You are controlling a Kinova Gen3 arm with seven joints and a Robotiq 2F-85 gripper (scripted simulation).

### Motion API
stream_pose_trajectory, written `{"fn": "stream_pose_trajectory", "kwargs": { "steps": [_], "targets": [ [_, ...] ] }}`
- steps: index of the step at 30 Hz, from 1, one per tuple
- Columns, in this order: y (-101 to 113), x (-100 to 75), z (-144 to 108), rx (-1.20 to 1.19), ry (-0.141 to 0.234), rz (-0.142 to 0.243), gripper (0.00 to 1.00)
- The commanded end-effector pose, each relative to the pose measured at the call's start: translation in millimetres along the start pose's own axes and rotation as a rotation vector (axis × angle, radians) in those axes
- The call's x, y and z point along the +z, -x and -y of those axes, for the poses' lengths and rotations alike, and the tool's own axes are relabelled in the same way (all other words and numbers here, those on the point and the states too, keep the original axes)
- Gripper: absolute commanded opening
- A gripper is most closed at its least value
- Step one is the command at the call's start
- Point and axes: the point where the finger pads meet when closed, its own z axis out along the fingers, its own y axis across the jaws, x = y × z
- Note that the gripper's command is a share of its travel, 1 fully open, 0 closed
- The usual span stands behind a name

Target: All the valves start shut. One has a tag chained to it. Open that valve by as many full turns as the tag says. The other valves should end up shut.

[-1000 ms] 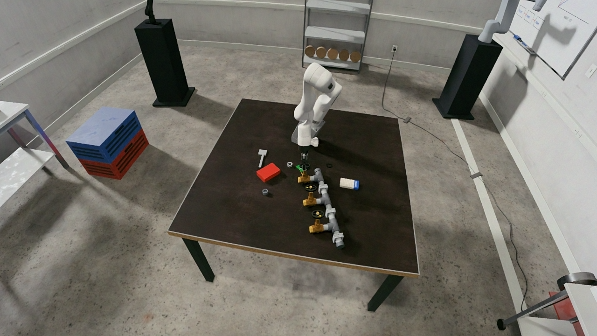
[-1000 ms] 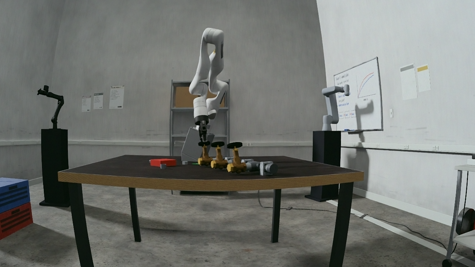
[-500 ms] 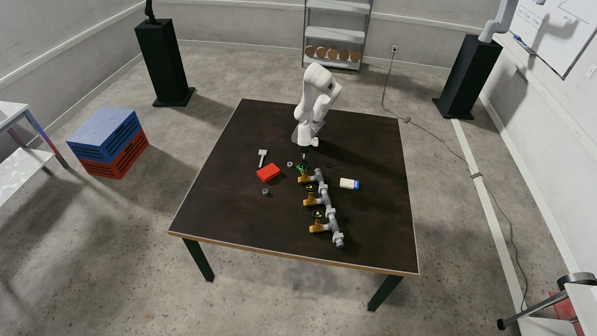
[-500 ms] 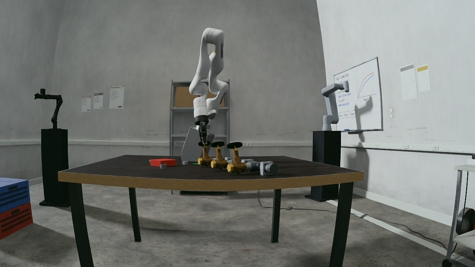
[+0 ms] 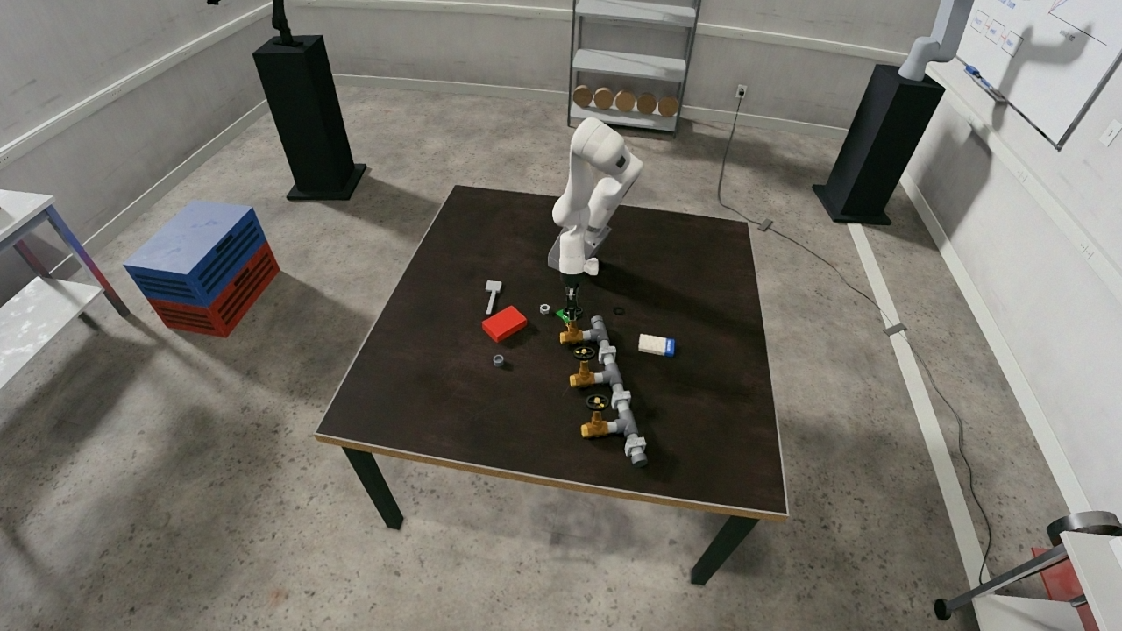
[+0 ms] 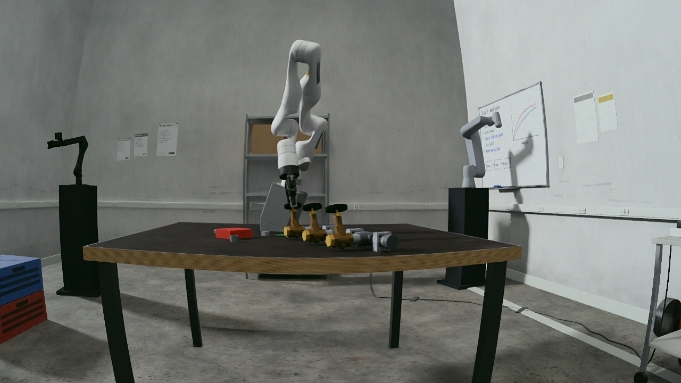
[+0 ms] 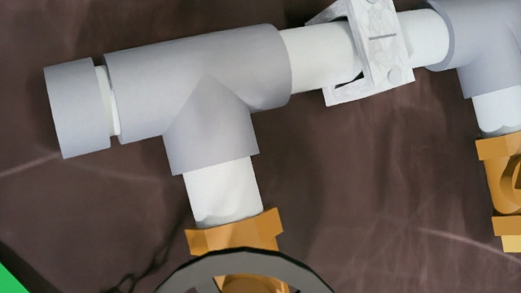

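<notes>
Three orange valves with black handwheels branch off a grey pipe point(image 5: 615, 379) point(image 7: 195, 89). The valve nearest the arm point(image 5: 572, 336) point(image 6: 293, 230) point(image 7: 234, 236) has a green tag point(image 5: 562, 315) point(image 7: 9, 281) lying beside it; a chain-like shadow shows near it in the wrist view, and the tag's writing is not readable. My gripper point(image 5: 572, 311) point(image 6: 292, 204) is partly open, pointing down at that valve's handwheel point(image 7: 244, 258), fingertips at rim height. The fingertips are outside the wrist view. The middle valve point(image 5: 583, 377) point(image 6: 314, 232) and the far valve point(image 5: 595, 427) point(image 6: 338, 237) stand apart from the gripper.
A red block point(image 5: 503, 322) point(image 6: 233, 232), a pale hammer-shaped tool point(image 5: 493, 296) and small grey fittings point(image 5: 544, 308) point(image 5: 498, 360) lie left of the valves in the top view. A white and blue box point(image 5: 656, 345) lies right of the pipe. A dark ring point(image 5: 619, 314) lies near the pipe's end.
</notes>
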Motion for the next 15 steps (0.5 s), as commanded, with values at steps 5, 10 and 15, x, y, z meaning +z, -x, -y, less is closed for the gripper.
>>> {"fn": "stream_pose_trajectory", "kwargs": {
  "steps": [5,10,15],
  "targets": [
    [0.2,0.0,-0.4,-0.005,0.001,0.000,0.68],
    [0.2,0.0,-0.4,-0.018,0.001,0.000,0.68],
    [0.2,0.0,-0.4,-0.044,0.001,0.000,0.68]
  ]
}}
